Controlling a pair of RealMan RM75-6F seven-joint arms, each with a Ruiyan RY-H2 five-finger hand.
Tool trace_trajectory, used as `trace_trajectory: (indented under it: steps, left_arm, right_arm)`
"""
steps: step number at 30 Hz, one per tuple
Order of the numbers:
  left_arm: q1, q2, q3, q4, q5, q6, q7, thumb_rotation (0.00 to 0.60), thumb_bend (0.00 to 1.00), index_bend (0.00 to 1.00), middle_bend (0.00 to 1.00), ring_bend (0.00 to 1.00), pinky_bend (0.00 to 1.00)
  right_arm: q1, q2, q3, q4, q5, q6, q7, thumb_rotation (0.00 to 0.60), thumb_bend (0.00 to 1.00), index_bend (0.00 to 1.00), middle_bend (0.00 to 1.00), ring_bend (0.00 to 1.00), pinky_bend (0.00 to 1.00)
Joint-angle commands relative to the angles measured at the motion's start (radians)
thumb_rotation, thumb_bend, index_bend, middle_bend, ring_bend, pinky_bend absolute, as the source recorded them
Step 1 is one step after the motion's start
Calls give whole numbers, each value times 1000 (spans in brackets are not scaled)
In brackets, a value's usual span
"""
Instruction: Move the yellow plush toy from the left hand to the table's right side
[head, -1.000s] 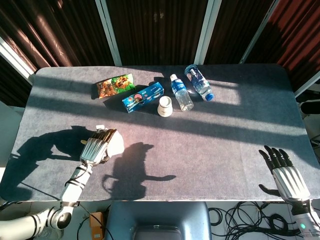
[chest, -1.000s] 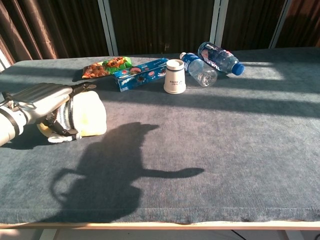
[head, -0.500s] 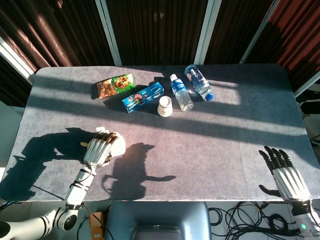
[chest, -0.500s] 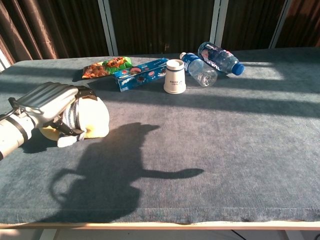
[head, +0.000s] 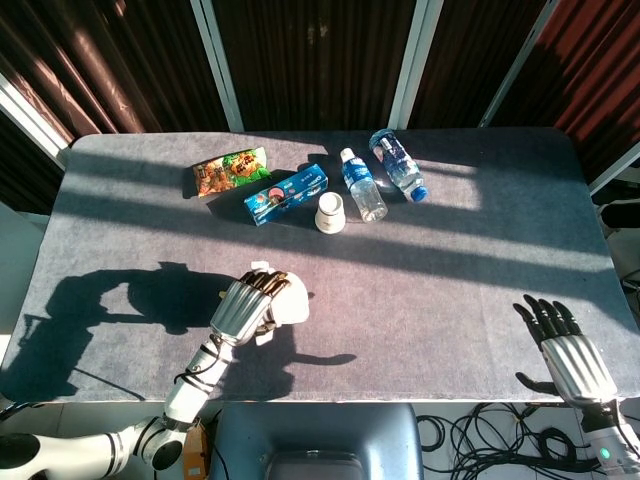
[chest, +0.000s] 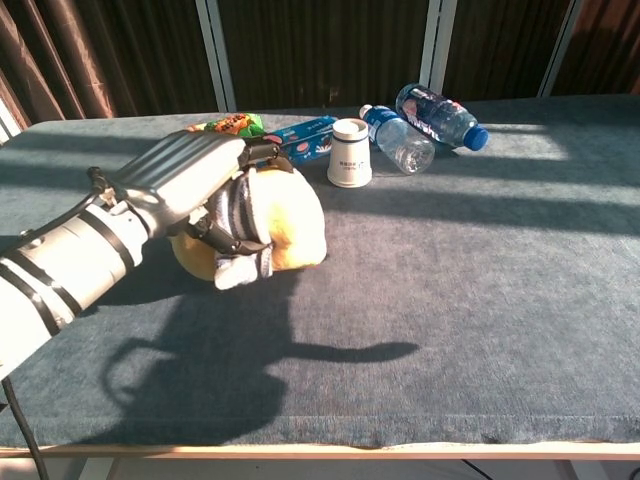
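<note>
While the left robot hand is gripping the yellow plush toy with its fingers curled over the top, the toy is sitting low over the near-left part of the grey surface, left of centre; whether it is touching the cloth cannot be told. In the head view the same left robot hand is showing near the front edge, with the pale toy bulging out on its right side and a long dark shadow lying beside it.

The right robot hand is hanging off the near right corner of the surface, holding nothing, its dark fingers spread and pointing away from the robot. It is showing only in the head view.

Along the far side, a snack bag is lying beside a blue box. A white paper cup is standing upside down just right of the box, and two clear water bottles are lying on their sides next to it, well apart from the toy.
</note>
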Motion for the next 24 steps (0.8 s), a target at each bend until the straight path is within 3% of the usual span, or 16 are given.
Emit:
trace_trajectory:
  steps: [1,6,11,15,19,22,24]
  left_arm:
    - [-34,-91,-16,5,0,-9,50,600,364,741,921,852,1000]
    - [-42,-219,-36,37,-20,21,84,600,364,741,921,853,1000]
    - [-47,-298,-24,112,16,65,129,600,365,701,884,827,1000]
    - [-44,-295,-8,136,13,42,154,600,353,426,589,629,916]
    - [-33,-265,-7,111,-36,-5,216,600,337,94,249,345,611]
    - [-25,-235,-7,83,-81,-39,292,600,323,4,86,198,461]
    - [-20,-216,-10,56,-113,-58,331,600,312,0,18,123,400]
  right_arm:
    - [3,3,-3,0,-4,-5,5,600,0,0,0,0,29]
    - [10,9,-4,5,-7,-15,18,600,0,0,0,0,29]
    - [11,10,1,2,3,-16,24,600,0,0,0,0,29]
    - [9,10,1,4,-1,-8,32,600,0,0,0,0,29]
    - [9,9,0,5,-1,-8,30,600,0,0,0,0,29]
    - [10,8,-1,5,-1,-10,23,600,0,0,0,0,29]
    - [9,6,-2,5,-2,-11,18,600,0,0,0,0,29]
